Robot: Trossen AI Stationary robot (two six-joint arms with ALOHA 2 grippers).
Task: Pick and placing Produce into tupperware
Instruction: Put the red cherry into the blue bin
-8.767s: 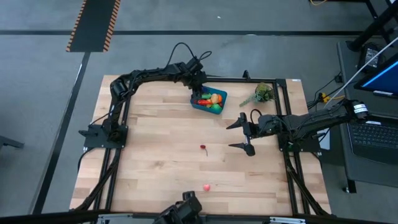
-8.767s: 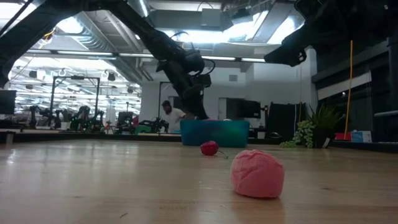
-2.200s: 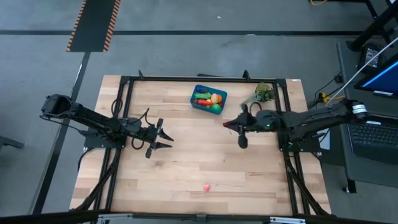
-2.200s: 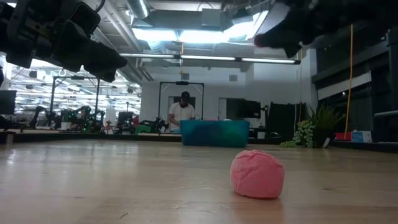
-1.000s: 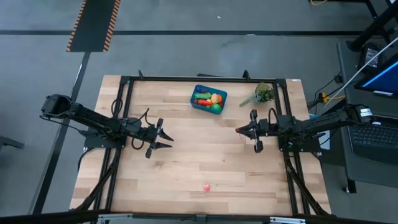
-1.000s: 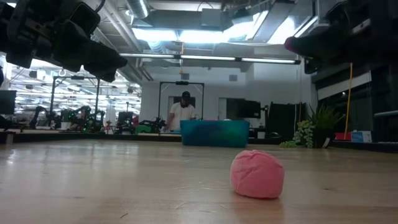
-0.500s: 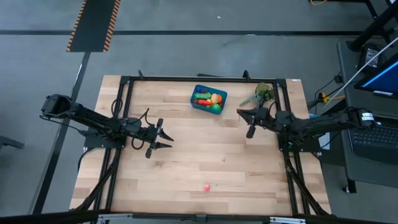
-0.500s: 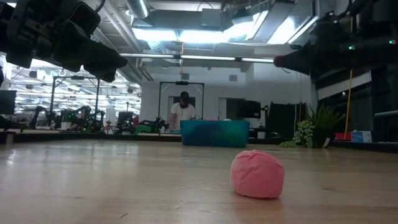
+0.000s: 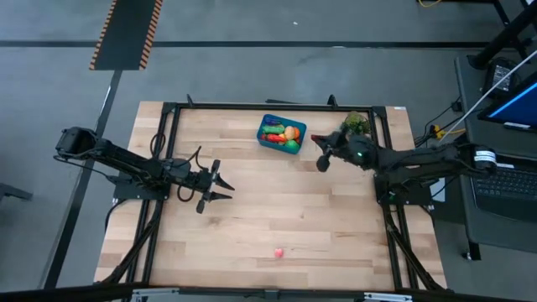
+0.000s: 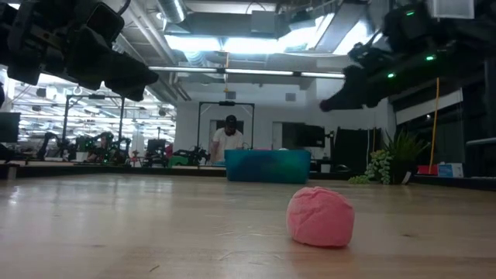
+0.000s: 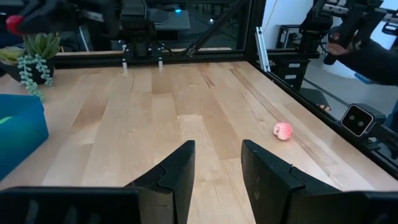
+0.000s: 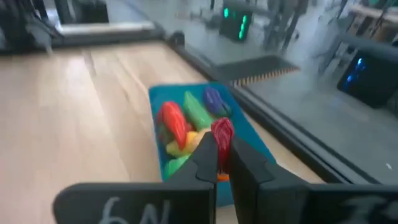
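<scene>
The teal tupperware (image 9: pixel 281 134) stands near the table's far edge with several pieces of produce in it. My right gripper (image 9: pixel 316 143) hangs just right of the tub, above the table, shut on a small red piece (image 12: pixel 222 132). In the low view the right gripper (image 10: pixel 333 101) is high above the tub (image 10: pixel 267 166). A pink piece (image 9: pixel 278 251) rests on the table near the front edge, also seen in the low view (image 10: pixel 321 216). My left gripper (image 9: pixel 220 186) waits open at the table's left, with nothing between its fingers (image 11: pixel 180 168). My right gripper pinches the small red piece (image 12: pixel 221 138) between its two fingertips, and the piece sticks out past their free ends. The fingers come from the table's right, nearly level and tipped slightly down. The piece is lifted clear, with the tub (image 12: pixel 186 92) just ahead of it.
A leafy green plant sprig (image 9: pixel 356 124) lies at the far right, close behind my right arm. A black frame (image 9: pixel 252 106) runs round the table's edges. Bare wood lies between the two grippers and toward the front edge.
My right gripper has swung from the middle right toward the table's far edge and the tub, turning as it went and has shut on the red piece, which is now clear of the table.
</scene>
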